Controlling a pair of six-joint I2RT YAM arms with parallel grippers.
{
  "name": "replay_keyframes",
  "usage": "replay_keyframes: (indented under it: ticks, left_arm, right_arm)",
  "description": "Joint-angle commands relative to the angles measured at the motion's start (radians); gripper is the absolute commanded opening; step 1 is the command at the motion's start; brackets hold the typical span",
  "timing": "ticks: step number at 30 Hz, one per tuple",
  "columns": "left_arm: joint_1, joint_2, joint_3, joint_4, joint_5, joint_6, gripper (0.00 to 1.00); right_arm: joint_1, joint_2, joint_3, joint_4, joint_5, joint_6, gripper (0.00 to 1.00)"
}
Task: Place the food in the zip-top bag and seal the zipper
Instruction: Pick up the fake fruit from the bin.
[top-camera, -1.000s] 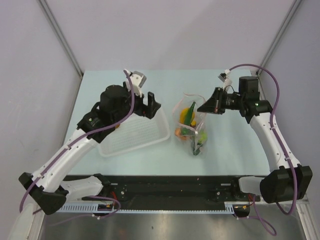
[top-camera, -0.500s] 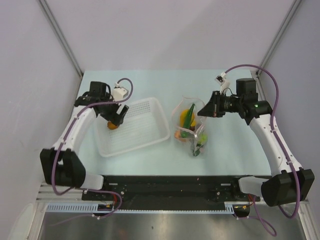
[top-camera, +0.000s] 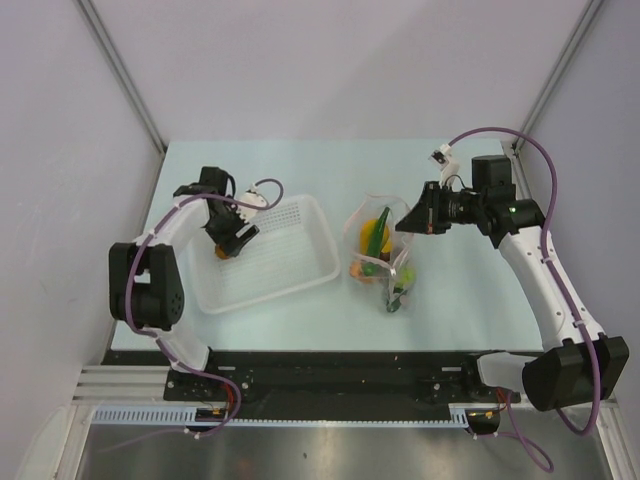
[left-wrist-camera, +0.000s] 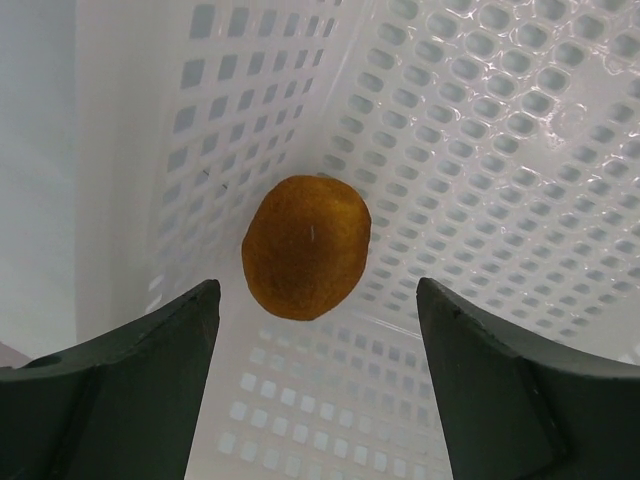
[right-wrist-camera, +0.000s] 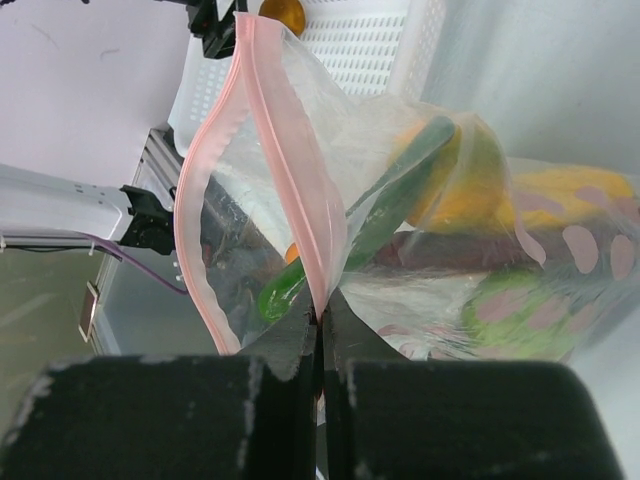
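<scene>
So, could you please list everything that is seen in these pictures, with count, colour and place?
table: one, pale blue-green, under everything.
basket: one, white, slotted, on the table's left half.
round fruit: one, orange-brown, inside the basket near its left wall.
zip-top bag: one, clear, right of the basket, mouth open.
zipper: one, pink-red, along the bag's mouth.
food in the bag: several pieces, among them a dark green cucumber, a yellow-orange fruit and a lime-green ball; the exact count is hidden.
left gripper: open, fingers either side of the round fruit, apart from it.
right gripper: shut on the bag's mouth edge.
</scene>
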Motion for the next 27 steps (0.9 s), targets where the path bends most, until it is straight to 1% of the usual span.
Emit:
replay_keyframes:
  ticks: [1, 3, 8, 11, 12, 14, 15, 16, 17, 18, 19, 20, 21, 22, 23, 24, 25, 26, 27]
  left_arm:
    - [0.004, 0.038, 0.012, 0.043, 0.005, 0.064, 0.83]
    - [0.001, 0.049, -0.018, 0.063, 0.013, 0.076, 0.81]
    - [-0.009, 0.062, -0.077, 0.083, 0.017, 0.090, 0.72]
    - [-0.013, 0.047, -0.103, 0.068, 0.028, 0.088, 0.61]
    - [-0.012, 0.036, -0.095, 0.048, 0.039, 0.073, 0.52]
    - [-0.013, 0.007, -0.066, 0.016, 0.103, 0.050, 0.43]
    - [-0.013, -0.026, -0.008, -0.033, 0.134, 0.014, 0.38]
    - [-0.016, -0.040, 0.029, -0.059, 0.205, -0.008, 0.37]
    - [-0.019, -0.054, 0.072, -0.111, 0.242, -0.048, 0.36]
    - [-0.025, -0.081, 0.171, -0.139, 0.281, -0.068, 0.35]
    - [-0.042, -0.092, 0.226, -0.165, 0.333, -0.091, 0.35]
    - [-0.053, -0.105, 0.283, -0.205, 0.427, -0.137, 0.35]
    - [-0.067, -0.114, 0.395, -0.219, 0.480, -0.163, 0.36]
    - [-0.109, -0.132, 0.449, -0.224, 0.508, -0.197, 0.36]
    - [-0.139, -0.138, 0.499, -0.209, 0.535, -0.288, 0.37]
    - [-0.168, -0.142, 0.591, -0.195, 0.540, -0.350, 0.43]
    - [-0.223, -0.152, 0.627, -0.172, 0.548, -0.413, 0.46]
    - [-0.251, -0.157, 0.665, -0.114, 0.580, -0.530, 0.46]
    - [-0.278, -0.166, 0.673, -0.080, 0.591, -0.578, 0.46]
  right_arm:
    - [0.003, 0.007, 0.054, 0.002, 0.009, -0.018, 0.00]
    - [0.005, 0.009, 0.054, 0.004, 0.007, -0.016, 0.00]
    - [0.005, 0.012, 0.059, 0.002, 0.007, -0.015, 0.00]
    - [0.005, 0.010, 0.057, 0.001, 0.009, -0.013, 0.00]
    - [0.005, 0.009, 0.057, 0.001, 0.010, -0.015, 0.00]
    - [0.003, 0.007, 0.056, 0.001, 0.010, -0.010, 0.00]
    - [0.005, 0.006, 0.056, 0.004, 0.009, -0.007, 0.00]
    - [0.005, 0.004, 0.056, 0.007, 0.007, -0.004, 0.00]
    - [0.006, 0.004, 0.054, 0.008, 0.006, -0.001, 0.00]
    - [0.005, 0.006, 0.052, 0.010, 0.004, 0.002, 0.00]
    - [0.005, 0.003, 0.049, 0.013, 0.003, 0.004, 0.00]
    - [0.005, 0.003, 0.048, 0.017, 0.001, 0.007, 0.00]
    - [0.005, 0.003, 0.043, 0.021, 0.003, 0.013, 0.00]
    - [0.008, 0.003, 0.042, 0.025, 0.004, 0.018, 0.00]
    - [0.006, 0.001, 0.040, 0.027, 0.004, 0.024, 0.00]
    - [0.008, 0.000, 0.037, 0.030, 0.003, 0.030, 0.00]
    - [0.008, -0.002, 0.034, 0.034, 0.003, 0.036, 0.00]
    - [0.009, -0.005, 0.033, 0.039, 0.006, 0.039, 0.00]
    - [0.006, -0.008, 0.028, 0.042, 0.006, 0.044, 0.00]
